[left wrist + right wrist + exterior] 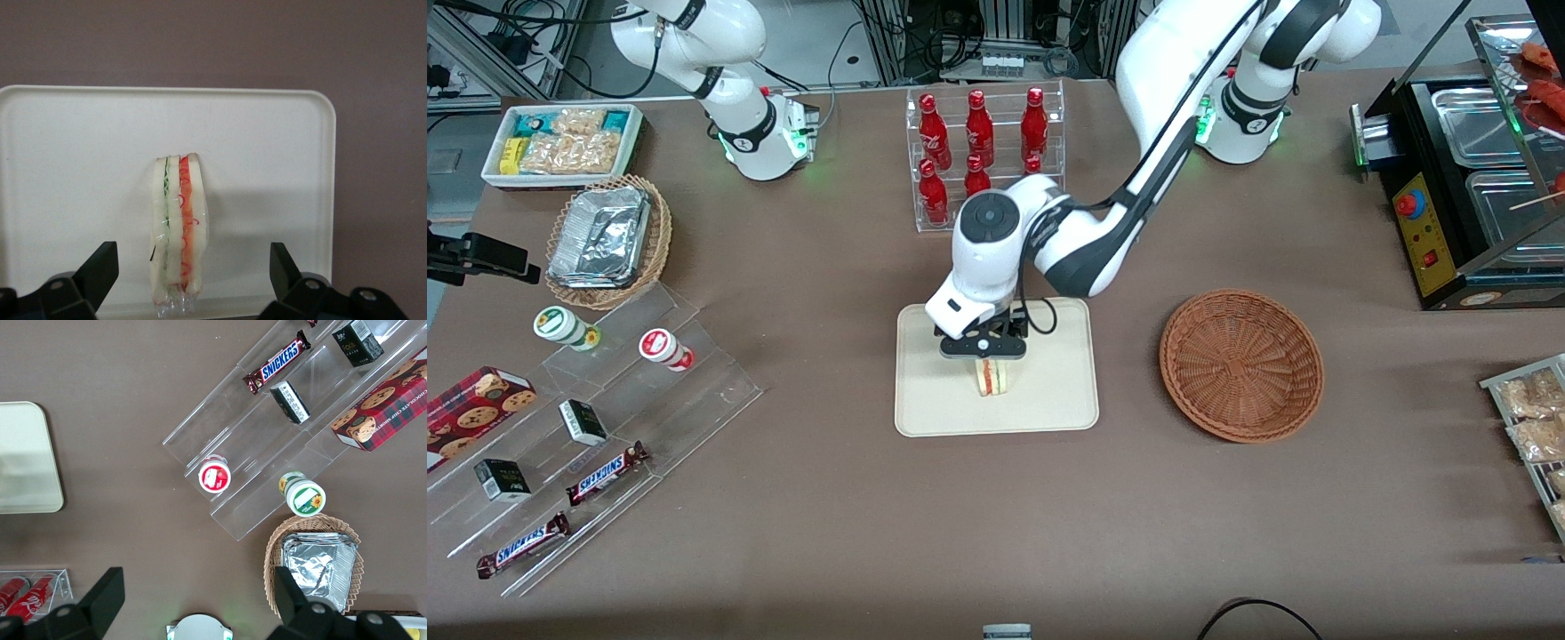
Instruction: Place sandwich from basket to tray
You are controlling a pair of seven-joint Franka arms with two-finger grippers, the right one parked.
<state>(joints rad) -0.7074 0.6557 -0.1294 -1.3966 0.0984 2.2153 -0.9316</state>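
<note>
My gripper (pixel 984 348) hangs released just above the small clear-wrapped triangular sandwich (pixel 179 230), its fingers (pixel 100 270) spread clear on either side. The sandwich stands on edge on the flat cream rectangular tray (pixel 1049 400); the round reddish-brown wicker basket (pixel 1240 364) sits empty nearby. I judge only my retreat remains

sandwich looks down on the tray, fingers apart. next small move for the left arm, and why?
Probably lift the gripper straight up. The sandwich stands on its edge on the tray, and the wrist view shows both fingers spread clear of it, so it looks released. The basket is empty. A vertical retreat should avoid knocking the wedge over.
</note>
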